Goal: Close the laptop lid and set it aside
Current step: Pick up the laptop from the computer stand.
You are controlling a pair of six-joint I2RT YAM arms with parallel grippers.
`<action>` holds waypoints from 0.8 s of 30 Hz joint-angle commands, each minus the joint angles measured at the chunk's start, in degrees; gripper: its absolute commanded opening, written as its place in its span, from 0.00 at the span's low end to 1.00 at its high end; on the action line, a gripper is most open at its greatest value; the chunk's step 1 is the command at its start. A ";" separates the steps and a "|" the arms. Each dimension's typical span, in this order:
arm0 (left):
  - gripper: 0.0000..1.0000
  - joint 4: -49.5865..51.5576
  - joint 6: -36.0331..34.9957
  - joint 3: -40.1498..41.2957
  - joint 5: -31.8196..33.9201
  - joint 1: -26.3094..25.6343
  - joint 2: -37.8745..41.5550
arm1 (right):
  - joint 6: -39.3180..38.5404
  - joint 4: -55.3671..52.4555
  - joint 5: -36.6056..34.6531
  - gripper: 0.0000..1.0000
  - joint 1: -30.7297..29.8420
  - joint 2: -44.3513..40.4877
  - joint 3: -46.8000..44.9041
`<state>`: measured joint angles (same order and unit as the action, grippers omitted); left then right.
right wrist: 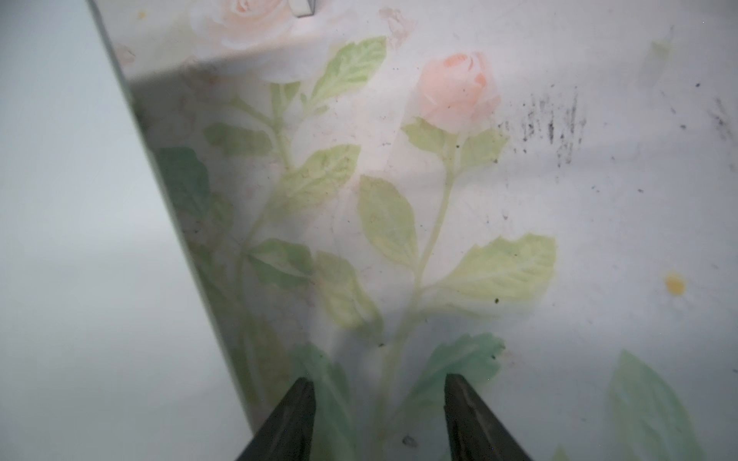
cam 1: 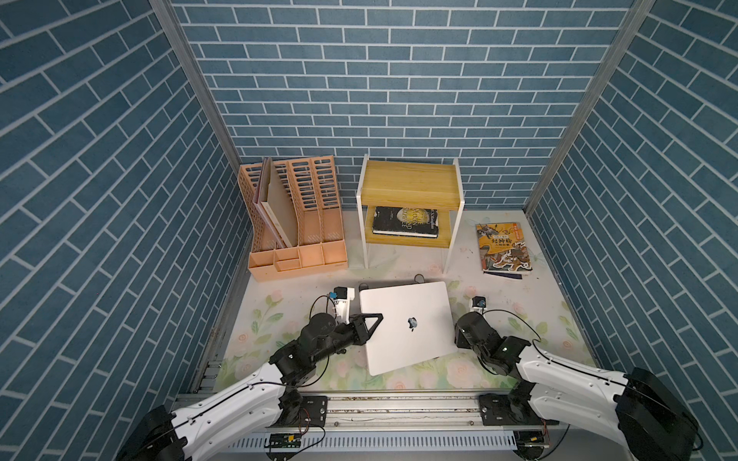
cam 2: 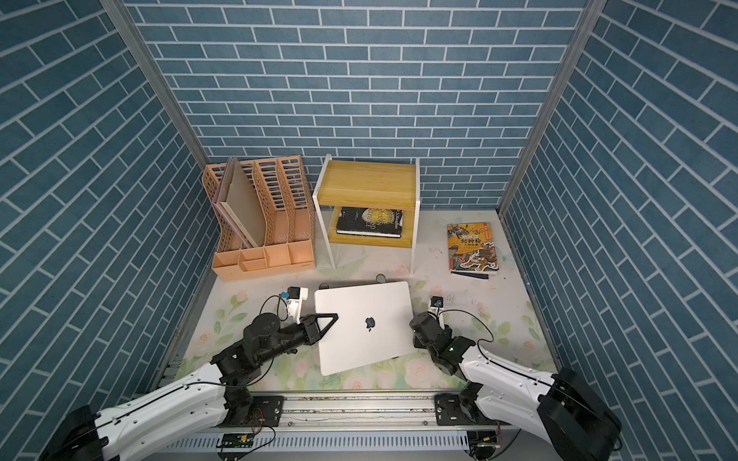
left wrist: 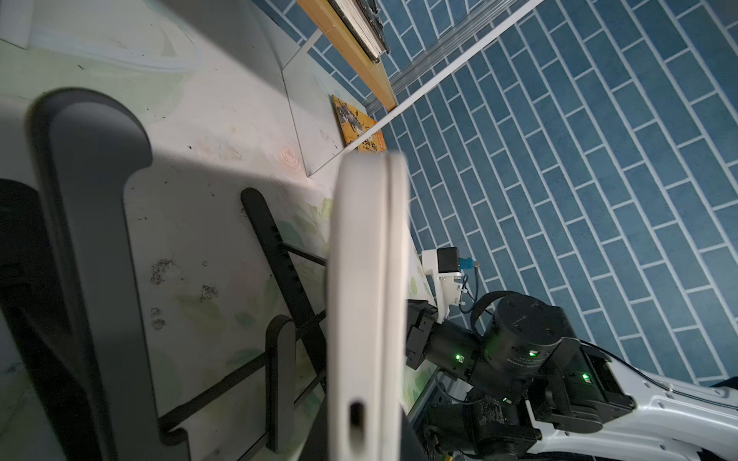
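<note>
Your laptop (cam 1: 407,327) is held closed above the floral counter (cam 1: 519,319), its smooth silver-white laptop lid (cam 2: 363,325) showing one dark apple logo, lifted clear of a black folding stand (left wrist: 279,279). Your left end effector (cam 1: 369,323) clamps the laptop's left edge; the right end effector (right wrist: 379,415) stands slightly parted beside the opposite edge, seemingly gripping nothing. One book reads "MOON" (cam 1: 405,221).

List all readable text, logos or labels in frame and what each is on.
"THE MOON AND SIXPENCE": black book on the lower shelf of the wooden rack; its smaller print is unreadable.
Apple logo, no wording: laptop lid.
Chinese title characters: orange book lying on the table; too small to read reliably.
Small mark on the front edge of the peach file organizer: illegible.
</note>
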<state>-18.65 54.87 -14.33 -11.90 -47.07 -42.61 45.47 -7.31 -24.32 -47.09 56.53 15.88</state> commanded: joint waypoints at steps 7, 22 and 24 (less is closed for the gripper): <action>0.00 -1.84 1.62 -5.46 -2.13 -0.22 7.68 | 2.96 -9.74 -6.99 0.58 -0.20 -27.57 0.42; 0.00 6.65 3.38 -18.89 11.68 -0.35 25.36 | 2.43 -22.97 -14.88 0.69 -0.19 -42.88 10.32; 0.00 4.50 4.12 -20.19 13.70 -0.30 26.18 | 2.45 -22.58 -14.91 0.70 -0.20 -42.65 10.42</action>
<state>-1.17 56.14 -29.71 -2.81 -47.18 -19.03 47.64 -27.24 -37.28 -47.13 13.56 24.95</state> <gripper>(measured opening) 0.182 0.697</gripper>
